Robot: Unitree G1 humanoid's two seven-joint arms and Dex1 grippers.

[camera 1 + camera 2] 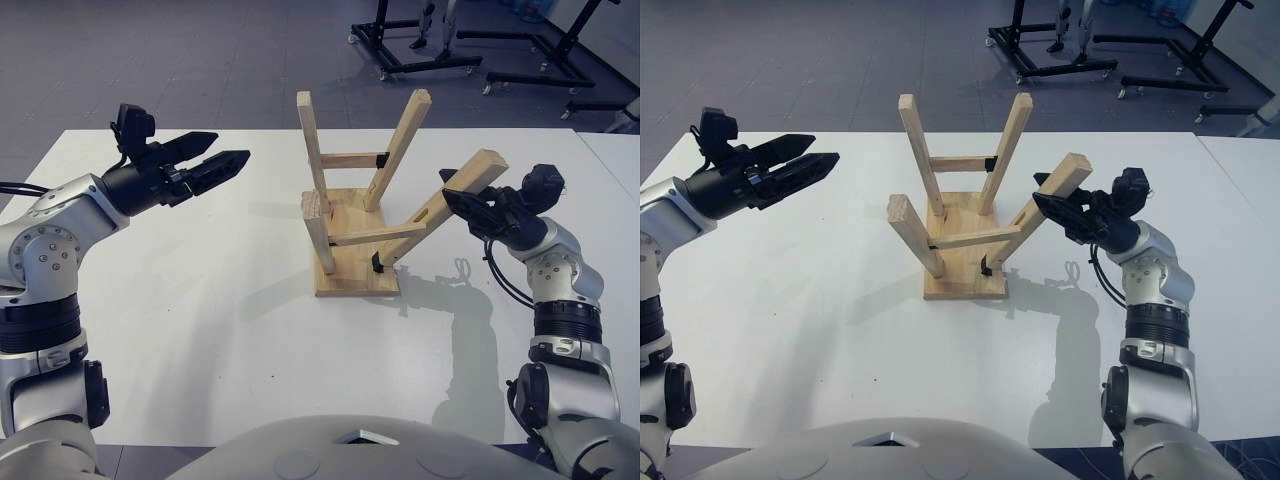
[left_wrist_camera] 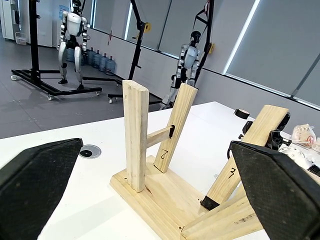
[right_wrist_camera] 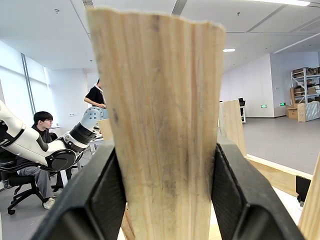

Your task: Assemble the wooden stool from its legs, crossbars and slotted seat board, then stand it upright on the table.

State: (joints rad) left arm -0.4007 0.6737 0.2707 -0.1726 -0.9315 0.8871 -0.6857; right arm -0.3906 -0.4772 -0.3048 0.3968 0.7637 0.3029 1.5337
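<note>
Silver-grey shell arms (image 1: 50, 245), black ribbed joint bands, matte black left gripper (image 1: 232, 146), loose black cables (image 1: 492, 262) off the right forearm.

The seat board (image 1: 352, 280) lies flat on the table (image 1: 200, 340), centred. My right gripper (image 1: 462, 200) grips its near right leg (image 1: 420, 225); my left gripper (image 1: 228, 155) hangs well to the left.

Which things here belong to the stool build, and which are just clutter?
Job: seat board, legs, crossbars, right tool shut on one leg, open left tool, table.

Lying about: wheeled stands, racked humanoids, water bottles, table socket.
</note>
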